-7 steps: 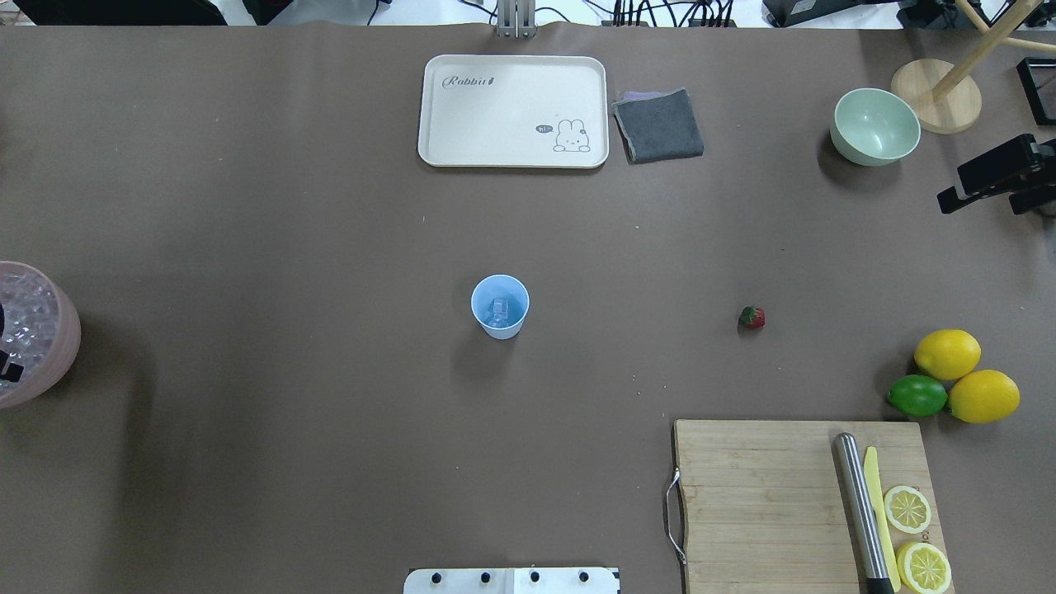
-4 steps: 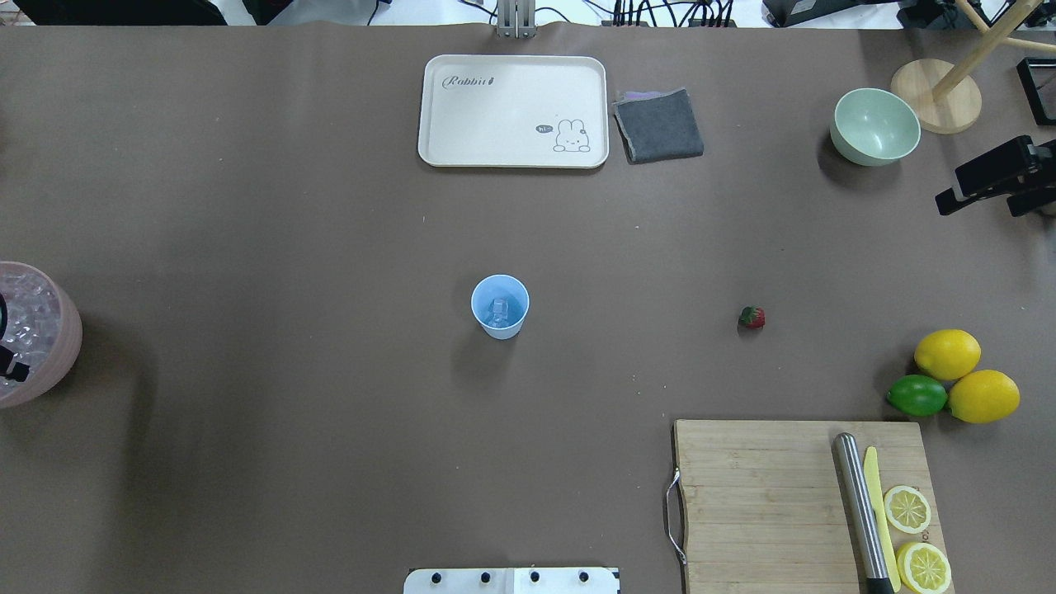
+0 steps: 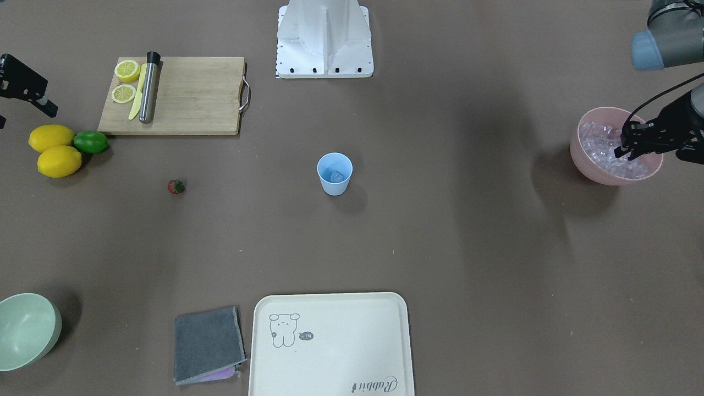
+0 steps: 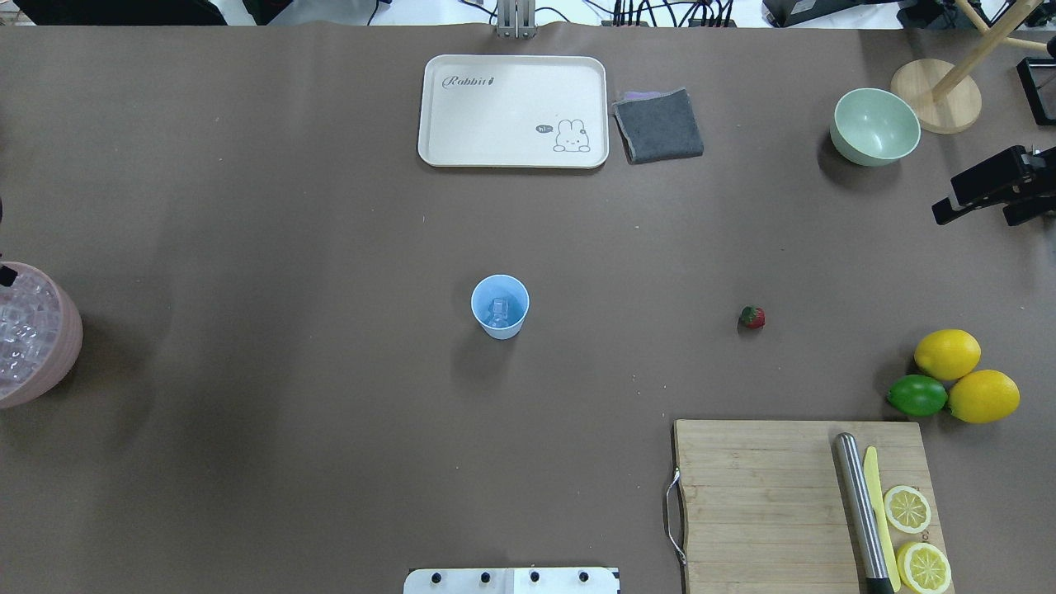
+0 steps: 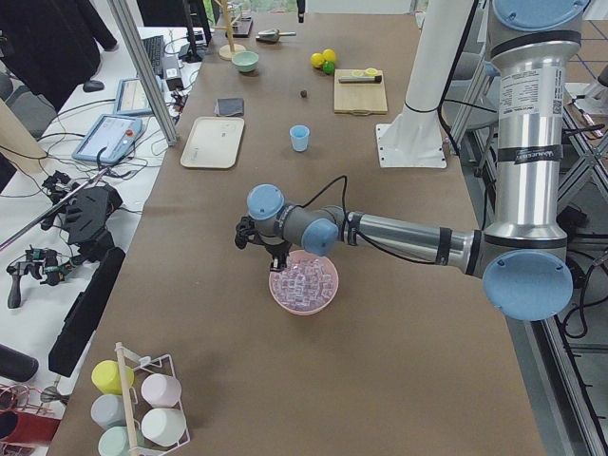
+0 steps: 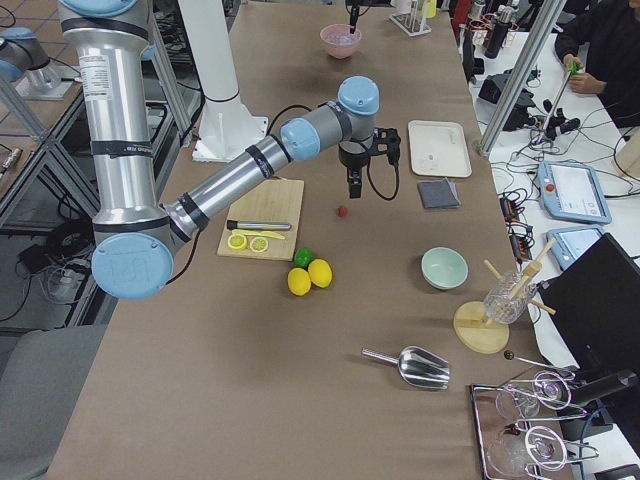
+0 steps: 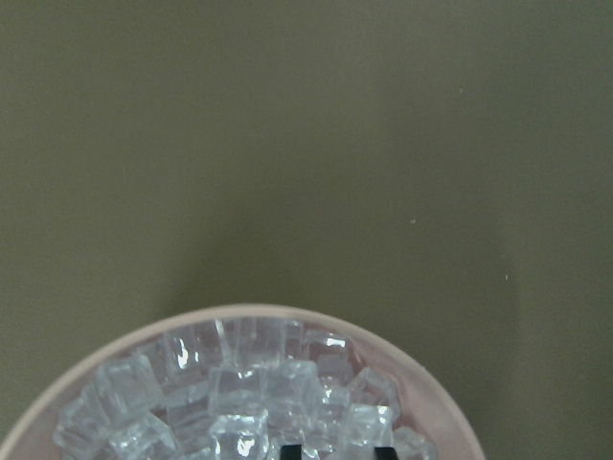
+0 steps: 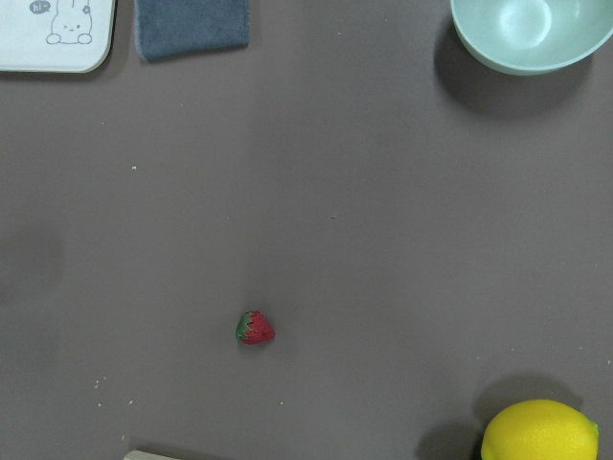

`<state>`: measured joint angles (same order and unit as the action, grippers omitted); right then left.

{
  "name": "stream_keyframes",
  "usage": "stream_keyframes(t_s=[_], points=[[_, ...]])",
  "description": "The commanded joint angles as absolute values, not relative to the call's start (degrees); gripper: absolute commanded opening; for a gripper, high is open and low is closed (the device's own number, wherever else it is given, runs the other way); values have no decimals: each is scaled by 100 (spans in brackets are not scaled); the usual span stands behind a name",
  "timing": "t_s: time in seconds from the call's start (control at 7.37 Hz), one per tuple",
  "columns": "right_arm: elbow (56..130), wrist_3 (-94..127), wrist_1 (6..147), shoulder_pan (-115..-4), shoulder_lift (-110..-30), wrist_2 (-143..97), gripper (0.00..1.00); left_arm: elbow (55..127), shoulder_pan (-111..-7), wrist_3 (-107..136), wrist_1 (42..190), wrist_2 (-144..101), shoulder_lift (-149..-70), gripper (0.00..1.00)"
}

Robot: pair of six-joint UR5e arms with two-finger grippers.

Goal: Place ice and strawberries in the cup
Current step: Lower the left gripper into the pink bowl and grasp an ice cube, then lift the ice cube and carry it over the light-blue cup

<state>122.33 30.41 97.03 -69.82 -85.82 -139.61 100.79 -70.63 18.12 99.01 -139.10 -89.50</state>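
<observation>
left gripper point(image 3: 627, 151): over the left edge of the tabletop point(image 4: 289, 247), tips lifted above the ice in the pink bowl point(image 3: 605, 176); the wrist view shows two dark fingertips point(image 7: 383, 450) set apart with cubes around them, and i cannot tell whether one is caught between them
right gripper point(image 4: 973, 216): up over the far right of the tabletop, near the pale green bowl point(image 4: 874, 125), fingers spread wide and holding nothing
ice point(image 7: 239, 393): heaped in the pink bowl, clear cubes right up to the rim; one more cube point(image 4: 498, 309) lies at the bottom of the cup
cup point(image 4: 500, 306): light blue, upright, at the middle of the tabletop, well apart from both arms
strawberry point(image 4: 751, 317): lying alone on the bare tabletop to the right of the cup, well apart from it, green cap pointing left
fruit: two lemons point(image 4: 947, 354) and a lime point(image 4: 916, 395) bunched together at the right edge
cutting board point(image 4: 759, 503): near right corner, carrying a knife point(image 4: 862, 511) and two lemon halves point(image 4: 907, 508)
far side: a cream tray point(image 4: 511, 111) with a grey cloth point(image 4: 657, 125) just beside it
</observation>
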Motion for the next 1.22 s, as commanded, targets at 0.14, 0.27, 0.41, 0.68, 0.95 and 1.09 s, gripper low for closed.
stream_keyframes(t_s=[0.14,0.27,0.41,0.68,0.95,1.09], points=[[12234,3032,9694,-6961,-8596,-13948,100,10257,-7058,1722,7965,-13573,-10859,0],[12226,3032,9694,-6935,-8587,-13940,100,10257,-6657,2262,7989,-13544,-11272,0],[12226,3024,9694,-6900,-8578,-13905,100,10257,-6157,3033,8007,-13344,-11720,0],[12182,3023,9694,-6847,-8543,-13878,100,10240,-5086,4343,8033,-12711,-12477,0],[12182,3023,9694,-6829,-8543,-13878,100,9699,-4100,5653,8469,-11816,-13259,0],[12182,3023,9694,-6829,-8534,-13869,100,9416,-3722,6156,8847,-11508,-13463,0]])
